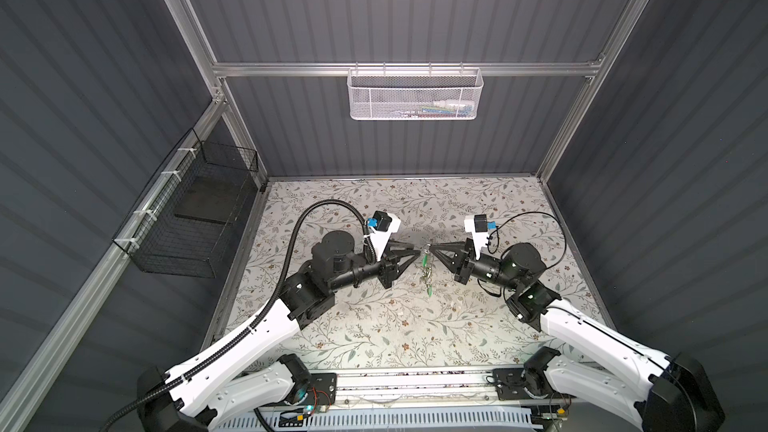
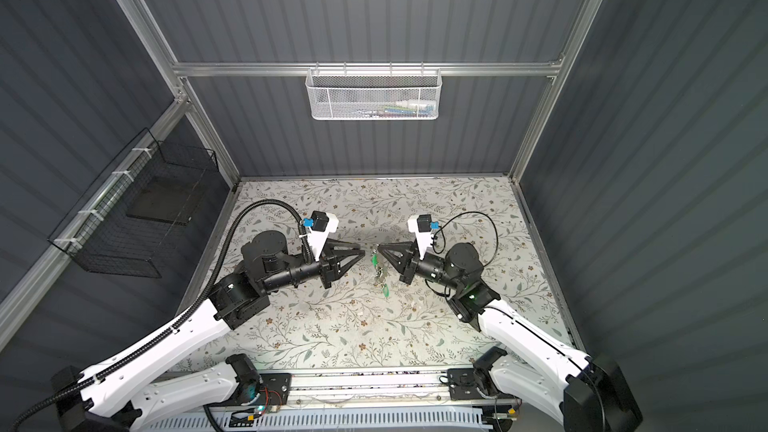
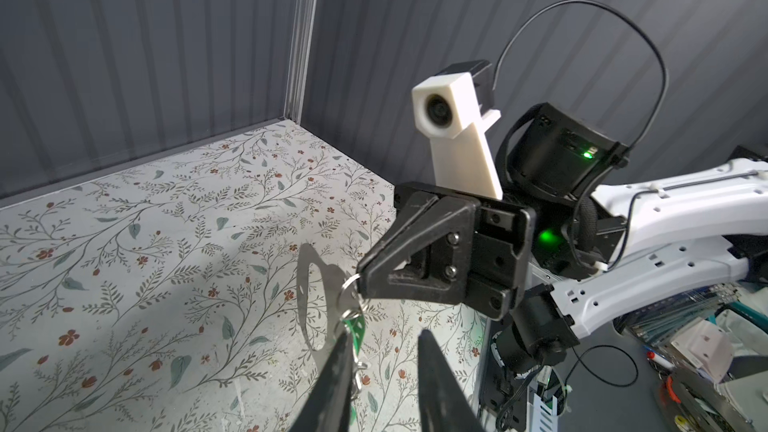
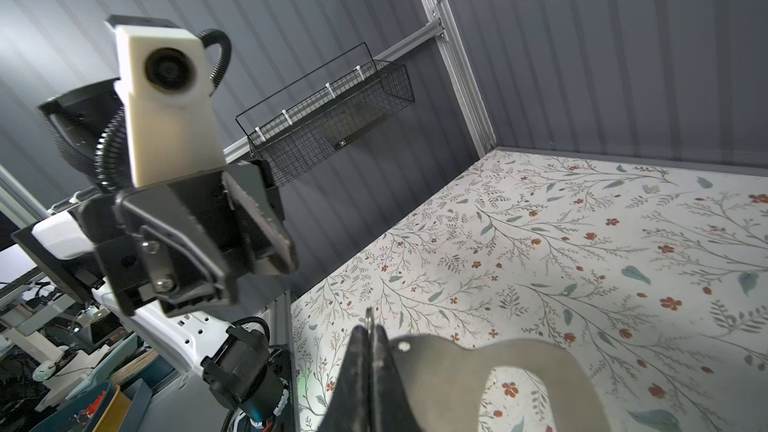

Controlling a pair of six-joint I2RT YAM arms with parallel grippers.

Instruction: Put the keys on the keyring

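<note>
In both top views the left tool (image 1: 419, 253) has a narrow gap between its fingers and holds nothing. Its tips are just beside the green keys (image 1: 426, 262), which hang above the middle of the worktop (image 1: 374, 326). The right tool (image 1: 431, 248) is pinched tight. It grips a thin metal ring, with the green keys hanging below.

The worktop has leaves and little flowers on it. Grey ridged walls stand around it. A black wire basket (image 1: 187, 234) hangs on the left wall and a white basket (image 1: 415, 93) on the back wall
</note>
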